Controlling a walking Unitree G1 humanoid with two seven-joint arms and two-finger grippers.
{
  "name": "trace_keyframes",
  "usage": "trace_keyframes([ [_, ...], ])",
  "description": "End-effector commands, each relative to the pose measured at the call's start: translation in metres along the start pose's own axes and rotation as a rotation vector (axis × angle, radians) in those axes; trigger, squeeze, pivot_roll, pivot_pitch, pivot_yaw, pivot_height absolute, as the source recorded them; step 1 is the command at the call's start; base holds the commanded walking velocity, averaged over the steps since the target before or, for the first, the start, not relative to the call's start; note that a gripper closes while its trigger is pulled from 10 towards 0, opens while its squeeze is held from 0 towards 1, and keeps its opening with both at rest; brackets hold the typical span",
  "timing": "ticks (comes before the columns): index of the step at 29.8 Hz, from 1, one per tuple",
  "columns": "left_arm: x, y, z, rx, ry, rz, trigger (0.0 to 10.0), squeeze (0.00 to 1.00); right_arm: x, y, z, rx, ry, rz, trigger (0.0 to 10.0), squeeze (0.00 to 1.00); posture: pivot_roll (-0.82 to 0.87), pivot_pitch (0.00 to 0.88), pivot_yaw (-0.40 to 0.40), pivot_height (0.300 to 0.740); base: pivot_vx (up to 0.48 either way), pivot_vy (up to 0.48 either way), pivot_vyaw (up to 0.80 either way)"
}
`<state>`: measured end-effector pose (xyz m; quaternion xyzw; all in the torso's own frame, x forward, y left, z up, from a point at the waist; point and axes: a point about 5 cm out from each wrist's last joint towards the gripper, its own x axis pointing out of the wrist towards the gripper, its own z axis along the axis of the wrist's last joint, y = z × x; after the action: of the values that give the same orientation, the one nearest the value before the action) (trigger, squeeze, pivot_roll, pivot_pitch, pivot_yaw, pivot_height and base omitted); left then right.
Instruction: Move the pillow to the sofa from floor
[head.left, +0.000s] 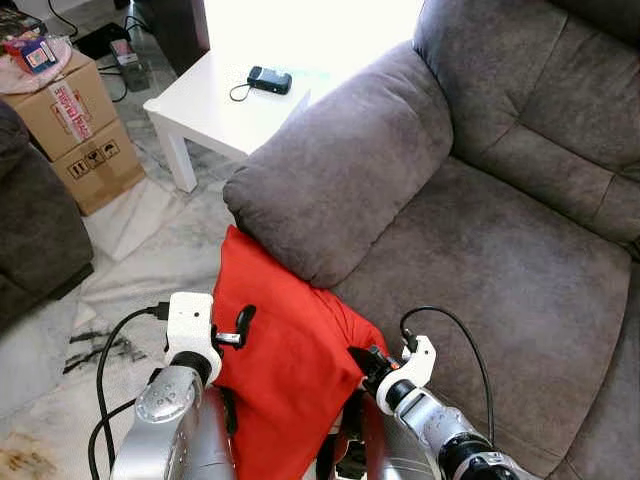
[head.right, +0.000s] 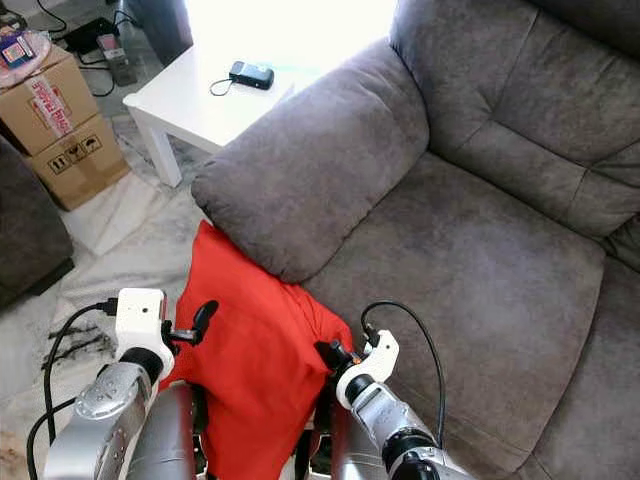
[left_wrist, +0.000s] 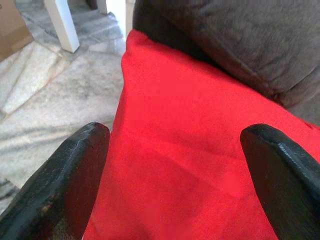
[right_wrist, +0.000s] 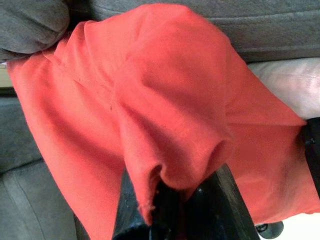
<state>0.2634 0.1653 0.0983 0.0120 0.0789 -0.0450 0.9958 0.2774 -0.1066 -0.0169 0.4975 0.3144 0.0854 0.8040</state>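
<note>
The red pillow (head.left: 285, 350) is off the floor but not yet on the seat. It hangs between the robot's two arms, its far upper corner pressed against the underside of the grey sofa's armrest (head.left: 340, 175), its right edge lying against the front of the sofa (head.left: 520, 280) just below the seat cushion.

The right tool (right_wrist: 165, 202) is clamped on a bunched fold of the pillow's fabric; the right wrist view shows the cloth gathered and pinched between the black fingers. The left tool (head.left: 240, 330) sits at the pillow's left edge with its fingers apart, the red cloth lying between and beyond them in the left wrist view, so it seems to steady rather than grip.

Judged from this, the pick-up is done and the carry is partway through. What is left is to raise the pillow clear of the armrest and seat edge, swing it right over the seat cushion, and let go. The armrest overhang looks like the likely snag.

To the far left stands a white table (head.left: 205, 110) with a small dark device (head.left: 270, 79) on it, and cardboard boxes (head.left: 80, 130) beyond.
</note>
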Motion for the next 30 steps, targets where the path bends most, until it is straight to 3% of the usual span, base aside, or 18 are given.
trace_keyframes([
  [1, 0.000, -0.003, -0.009, 0.004, 0.031, -0.014, 10.0, 0.00, -0.002, -0.004, -0.003, -0.010, 0.000, -0.003, 0.0, 0.00, 0.15, 0.177, -0.148, 0.626, 0.000, 0.000, 0.00],
  [5, 0.004, -0.002, -0.010, 0.010, 0.031, -0.015, 10.0, 0.00, 0.000, 0.001, 0.003, -0.094, -0.029, 0.029, 0.0, 0.00, 0.15, 0.148, -0.146, 0.626, 0.000, 0.000, 0.00],
  [6, 0.005, -0.002, -0.010, 0.011, 0.029, -0.014, 10.0, 0.00, 0.000, 0.003, 0.004, -0.128, -0.033, 0.039, 4.6, 0.00, 0.15, 0.139, -0.144, 0.626, 0.000, 0.000, 0.00],
  [7, 0.006, -0.002, -0.010, 0.011, 0.027, -0.013, 10.0, 0.00, 0.000, 0.004, 0.005, -0.151, -0.034, 0.045, 4.6, 0.00, 0.15, 0.139, -0.144, 0.626, 0.000, 0.000, 0.00],
  [8, 0.008, -0.001, -0.010, 0.013, 0.027, -0.012, 10.0, 0.00, 0.001, 0.006, 0.006, -0.173, -0.036, 0.051, 9.2, 0.00, 0.15, 0.130, -0.144, 0.626, 0.000, 0.000, 0.00],
  [9, 0.009, -0.001, -0.009, 0.015, 0.023, -0.010, 10.0, 0.00, 0.001, 0.009, 0.008, -0.218, -0.042, 0.075, 10.0, 0.00, 0.15, 0.127, -0.144, 0.626, 0.000, 0.000, 0.00],
  [11, 0.012, 0.001, -0.007, 0.019, 0.007, 0.000, 10.0, 0.00, 0.002, 0.019, 0.013, -0.297, -0.056, 0.159, 10.0, 0.00, 0.15, 0.100, -0.143, 0.626, 0.000, 0.000, 0.00],
  [16, 0.021, 0.004, -0.004, 0.023, -0.012, 0.013, 10.0, 0.00, 0.004, 0.031, 0.015, -0.426, -0.061, 0.226, 10.0, 0.00, 0.15, 0.057, -0.141, 0.626, 0.000, 0.000, 0.00],
  [22, 0.029, 0.007, -0.001, 0.029, -0.046, 0.030, 10.0, 0.00, 0.003, 0.035, 0.023, -0.478, -0.164, 0.211, 10.0, 0.00, 0.15, 0.000, -0.131, 0.626, 0.000, 0.000, 0.00],
  [30, 0.029, 0.014, 0.000, 0.030, -0.091, 0.070, 10.0, 0.00, -0.001, 0.035, 0.035, -0.498, -0.253, 0.180, 10.0, 0.00, 0.15, 0.000, -0.123, 0.626, 0.000, 0.000, 0.00],
])
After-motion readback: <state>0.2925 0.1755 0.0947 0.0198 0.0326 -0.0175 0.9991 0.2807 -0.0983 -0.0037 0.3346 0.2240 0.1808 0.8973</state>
